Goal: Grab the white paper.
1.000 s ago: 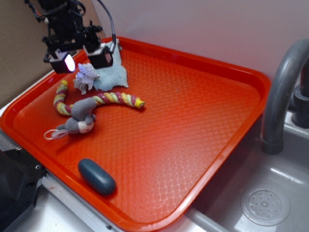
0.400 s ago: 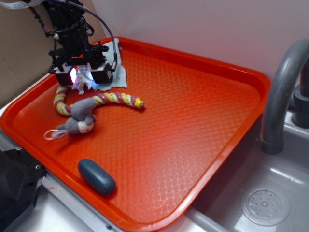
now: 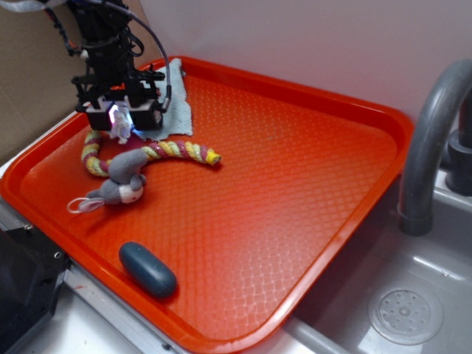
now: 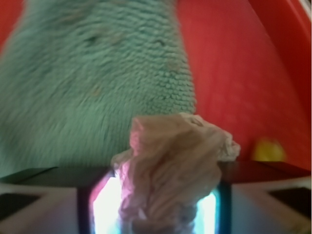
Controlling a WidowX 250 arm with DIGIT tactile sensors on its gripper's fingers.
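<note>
I've got the gripper point(image 3: 122, 118) down at the far left corner of the red tray point(image 3: 295, 192), and the white paper point(image 4: 170, 170) sits right between the fingers. In the wrist view the wad fills the gap, both fingers pressing its sides, so I judge the jaws nearly closed and holding it, though I can't confirm how firm the pinch is. The paper lies on the tray just at the front edge of the pale blue cloth point(image 4: 92, 78), with the braided rope toy point(image 3: 177, 150) just in front of it.

How it'll handle, as I read it: very light, soft, crumpled, no stiffness at all. It'll squash rather than resist, and loose folds could tear or slip free. Best hold is across the thick middle of the wad, not a ragged edge, and clear of the cloth so that doesn't come up too.

The grey plush mouse point(image 3: 118, 184) lies nearer the front of the tray than the rope. No brands, labels or writing readable anywhere.
</note>
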